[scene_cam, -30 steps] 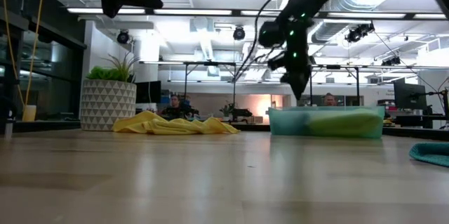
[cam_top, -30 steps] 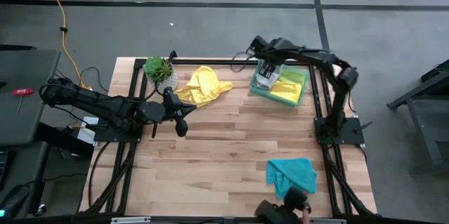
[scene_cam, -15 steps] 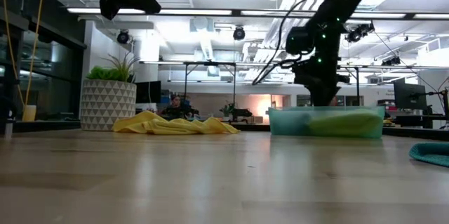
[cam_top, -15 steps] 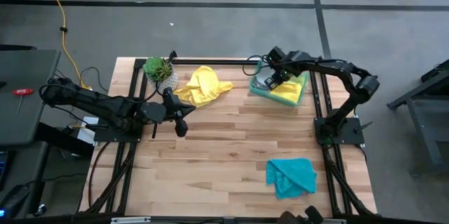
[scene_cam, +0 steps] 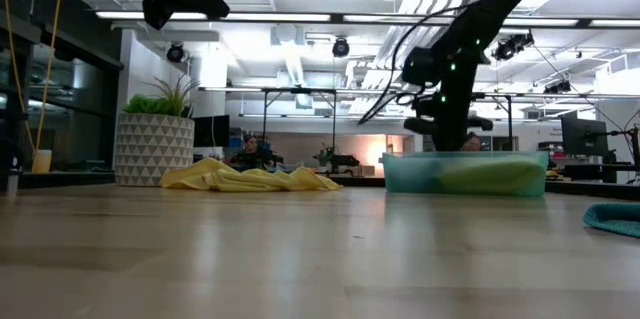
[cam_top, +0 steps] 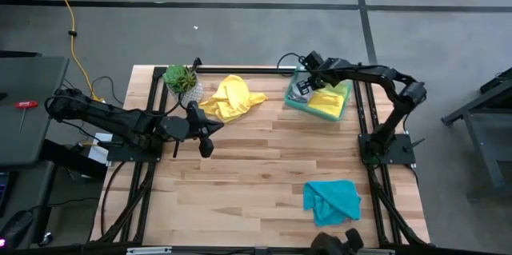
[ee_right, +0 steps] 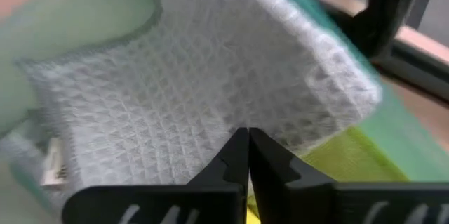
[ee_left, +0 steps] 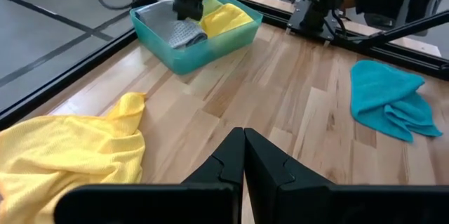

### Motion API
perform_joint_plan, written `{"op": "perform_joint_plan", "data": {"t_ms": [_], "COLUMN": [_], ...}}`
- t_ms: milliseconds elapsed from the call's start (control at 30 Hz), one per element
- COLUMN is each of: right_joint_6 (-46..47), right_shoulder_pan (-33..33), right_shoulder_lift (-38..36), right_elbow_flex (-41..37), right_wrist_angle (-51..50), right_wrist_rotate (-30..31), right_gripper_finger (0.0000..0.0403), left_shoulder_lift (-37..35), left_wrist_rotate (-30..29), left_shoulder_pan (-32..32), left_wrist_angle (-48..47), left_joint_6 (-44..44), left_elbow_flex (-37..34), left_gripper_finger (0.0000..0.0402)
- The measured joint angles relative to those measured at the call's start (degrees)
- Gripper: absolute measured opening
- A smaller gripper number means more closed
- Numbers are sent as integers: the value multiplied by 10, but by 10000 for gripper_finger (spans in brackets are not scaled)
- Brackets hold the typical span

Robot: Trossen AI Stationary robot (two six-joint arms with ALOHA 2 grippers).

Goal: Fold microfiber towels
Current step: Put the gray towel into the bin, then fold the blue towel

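Altogether four towels (cam_top: 231, 97); one tray (cam_top: 294, 100)

Crumpled yellow towel (cam_top: 230, 97) upper center; crumpled teal towel (cam_top: 331, 200) lower right; grey towel (cam_top: 303, 89) and folded yellow-green towel (cam_top: 330, 101) upper right.

Yellow towel (cam_top: 230, 97); teal towel (cam_top: 331, 200); grey waffle-weave towel (ee_right: 210, 90); translucent green tray (cam_top: 295, 101); pale wood table (cam_top: 256, 167).

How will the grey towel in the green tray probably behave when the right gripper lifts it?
The grey towel lies bent and rumpled against the tray, so it will likely sag limply. Its waffle weave looks grippy, probably not slippery. The right gripper may drag the neighbouring yellow towel along.
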Motion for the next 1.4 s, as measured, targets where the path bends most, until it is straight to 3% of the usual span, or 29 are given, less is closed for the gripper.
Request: {"op": "perform_joint_plan", "data": {"t_ms": [267, 333, 400, 500, 667, 833, 1033, 1200, 1400], "right_joint_6": [-1, 4, 4, -25, -52, 4, 150, 219, 204], "right_shoulder_pan": [0, 0, 4, 5, 39, 136, 322, 455, 530], "right_shoulder_lift": [39, 25, -8, -75, -209, -340, -446, -460, -442], "right_elbow_flex": [0, 0, -1, -1, -7, -71, -218, -296, -302], "right_wrist_angle": [42, 33, 29, 24, 9, 75, 295, 453, 468], "right_wrist_rotate": [-8, 15, 47, 49, -26, -129, -135, -59, 44], "right_gripper_finger": [1, 0, 0, 0, 0, 0, 0, 0, 0], "left_shoulder_lift": [0, 0, 0, 0, 0, 1, 6, 7, 7], "left_wrist_rotate": [0, -1, -1, -10, -36, -45, -45, -45, -39], "left_shoulder_pan": [0, 0, 0, 0, 0, 0, 0, 0, 0], "left_wrist_angle": [0, 0, 0, 0, 1, 1, 2, 1, 2], "left_joint_6": [-2, -2, -2, 7, 26, 26, 26, 26, 26], "left_elbow_flex": [0, 0, 0, 0, 0, 0, 0, 0, 0], "left_gripper_finger": [0, 0, 0, 0, 0, 0, 2, 5, 5]}}
